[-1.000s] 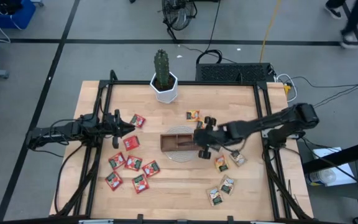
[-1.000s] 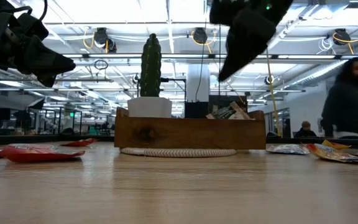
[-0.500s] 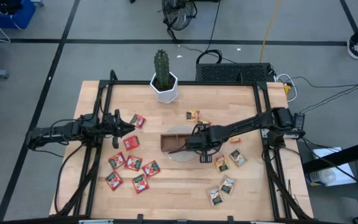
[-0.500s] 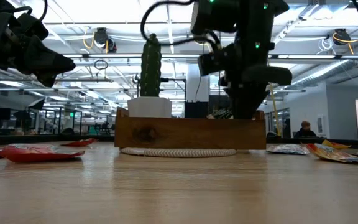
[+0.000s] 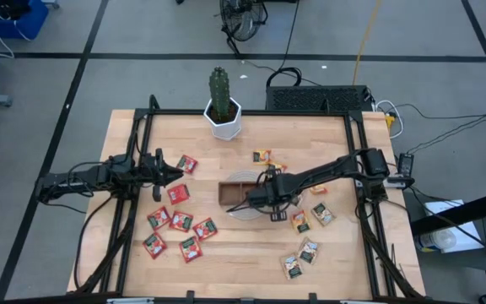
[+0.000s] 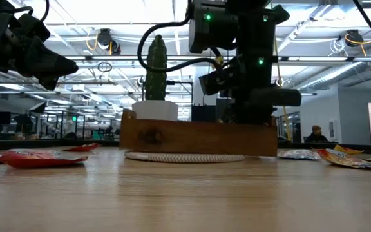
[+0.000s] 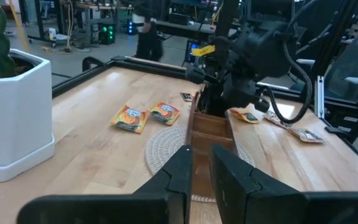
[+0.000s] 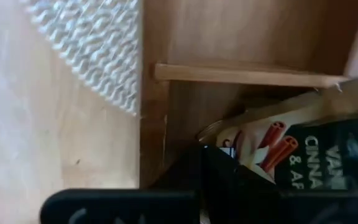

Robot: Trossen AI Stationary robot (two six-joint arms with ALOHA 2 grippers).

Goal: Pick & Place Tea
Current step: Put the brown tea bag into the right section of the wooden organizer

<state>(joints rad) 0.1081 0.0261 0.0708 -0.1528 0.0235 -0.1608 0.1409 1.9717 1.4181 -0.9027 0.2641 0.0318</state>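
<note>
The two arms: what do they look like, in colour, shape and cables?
Both are dark, slim, jointed arms. The left gripper ends in two tapered black fingers. The right gripper has a bulky black head with green lights and a looping black cable in the low view.

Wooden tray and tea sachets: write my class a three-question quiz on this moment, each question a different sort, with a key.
1. True or false: the right gripper is down at the wooden tray.
2. Multiple choice: the red sachets lie (a) in the tray, (b) on the table by the left gripper, (c) under the cactus pot.
3. Fill in: the tray rests on a round woven ____.

Key: 1 true; 2 b; 3 mat.
</note>
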